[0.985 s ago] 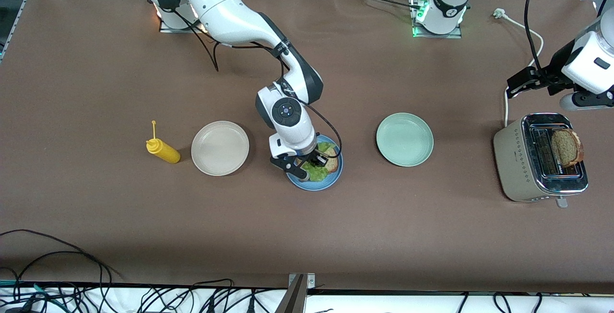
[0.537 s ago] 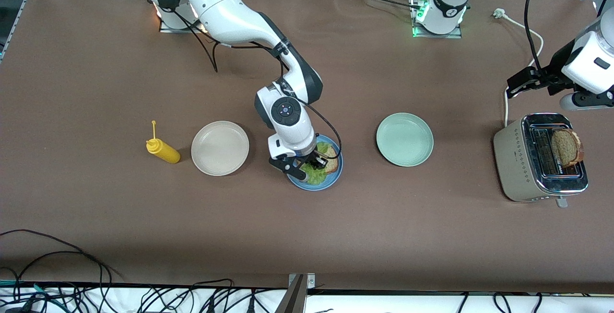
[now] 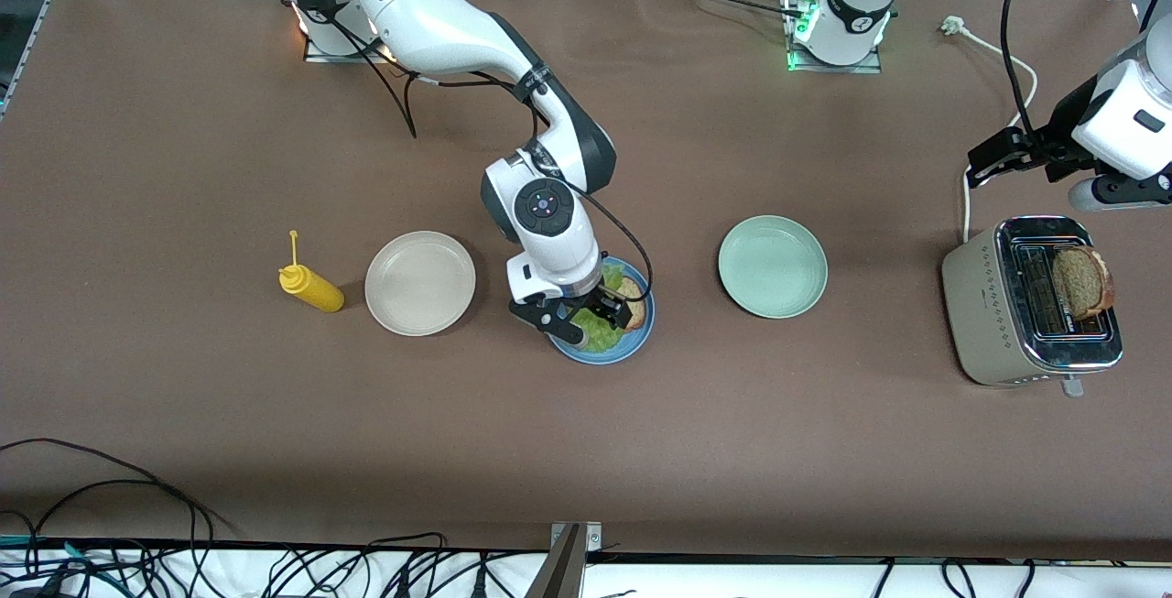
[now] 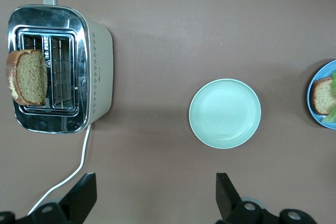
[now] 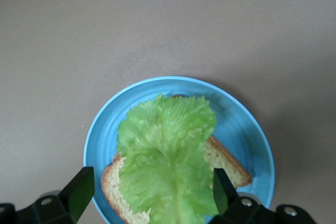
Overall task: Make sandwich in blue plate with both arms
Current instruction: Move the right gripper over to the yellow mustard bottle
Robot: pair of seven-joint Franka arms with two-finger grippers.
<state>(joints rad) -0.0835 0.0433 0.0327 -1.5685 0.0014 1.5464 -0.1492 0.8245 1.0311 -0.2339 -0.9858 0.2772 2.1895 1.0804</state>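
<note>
The lettuce leaf point(image 5: 168, 153) lies loose over a bread slice point(image 5: 223, 161) in the blue plate point(image 3: 641, 332), and the right gripper point(image 3: 595, 312) hangs just above it with its fingers spread apart and nothing between them. The likely trouble is a fingertip catching the ruffled leaf as the arm lifts, which would drag it off the bread or over the plate's rim. The second bread slice point(image 3: 1080, 282) stands up out of the toaster point(image 3: 998, 305) at the left arm's end of the table, leaning on the outer edge of the slot. A pinch there could tip it out, or nudge the toaster toward the white cord point(image 4: 58, 184). The left gripper point(image 4: 155, 198) waits over bare table near the toaster, fingers wide open and empty. The brown table point(image 3: 586, 451) is matte and flat. From the blue plate, the pale green plate point(image 3: 772, 266) sits at about 2 o'clock, the beige plate point(image 3: 419, 283) at 9, and the yellow squeeze bottle point(image 3: 311, 287) further out the same way — the green plate lies between the toaster and the blue plate. Cables point(image 3: 110, 543) crowd the table's near edge.
</note>
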